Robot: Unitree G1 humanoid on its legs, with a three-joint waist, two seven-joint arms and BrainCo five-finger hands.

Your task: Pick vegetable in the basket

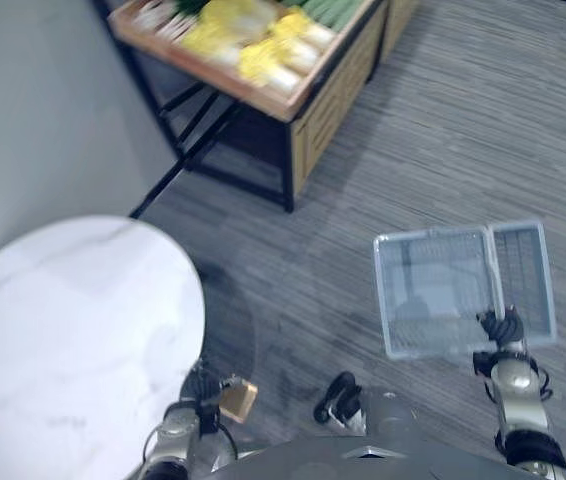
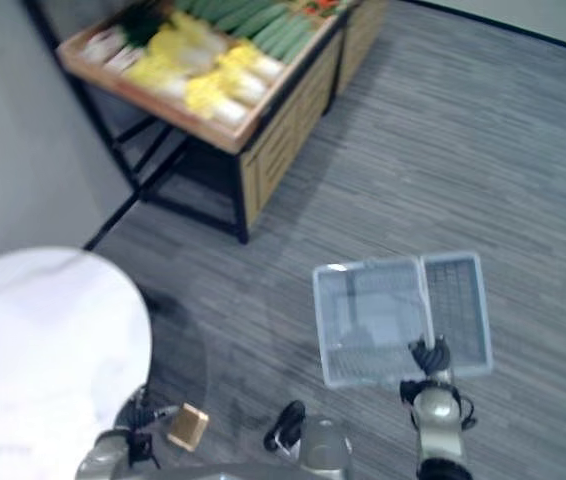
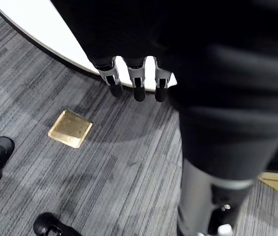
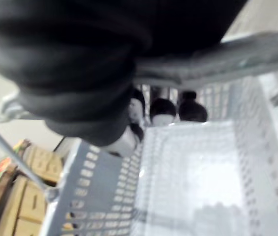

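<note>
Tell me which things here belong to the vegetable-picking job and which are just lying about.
Job: basket, handle gripped by the right hand, fingers curled; yellow leafy vegetables and green vegetables on the wooden stand.
Lying about: white round table; brass floor plate. Left hand idle, open.

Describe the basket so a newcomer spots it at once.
Over the grey striped carpet before the wooden vegetable stand, look to the right hand. From it hangs the pale grey perforated plastic basket, rectangular and empty, unlike the stand's full tray.
</note>
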